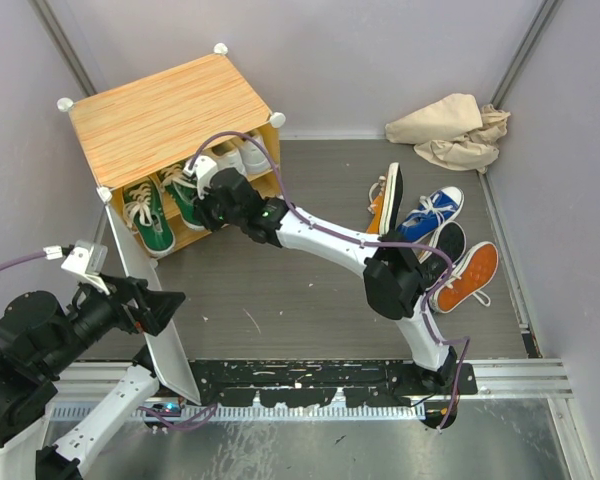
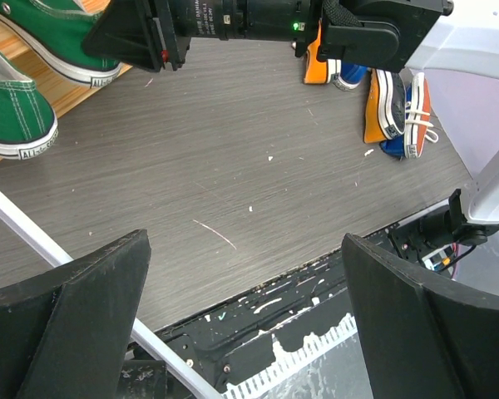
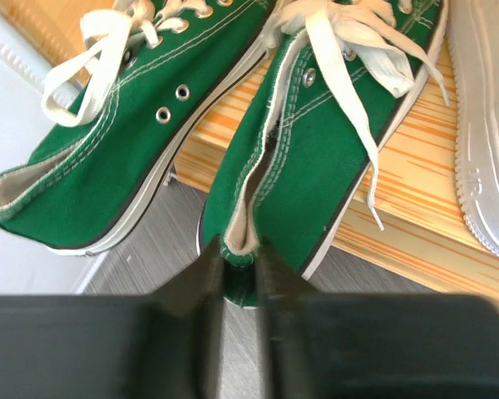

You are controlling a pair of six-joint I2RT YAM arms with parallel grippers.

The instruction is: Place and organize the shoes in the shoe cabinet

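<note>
The shoe cabinet (image 1: 165, 115) stands at the back left, its pale door (image 1: 150, 300) swung open toward me. Two green sneakers lie on its wooden shelf. My right gripper (image 1: 202, 200) is shut on the heel of the right green sneaker (image 3: 333, 158); the left green sneaker (image 3: 108, 166) lies beside it. A white sneaker (image 3: 486, 125) sits further right on the shelf. My left gripper (image 2: 241, 332) is open and empty, beside the door near the front edge. Orange and blue sneakers (image 1: 435, 240) lie in a heap at the right.
A crumpled beige cloth (image 1: 450, 128) lies in the back right corner. Grey walls close in the table on three sides. A black rail (image 1: 320, 380) runs along the near edge. The right arm (image 1: 330, 235) stretches across the middle of the floor.
</note>
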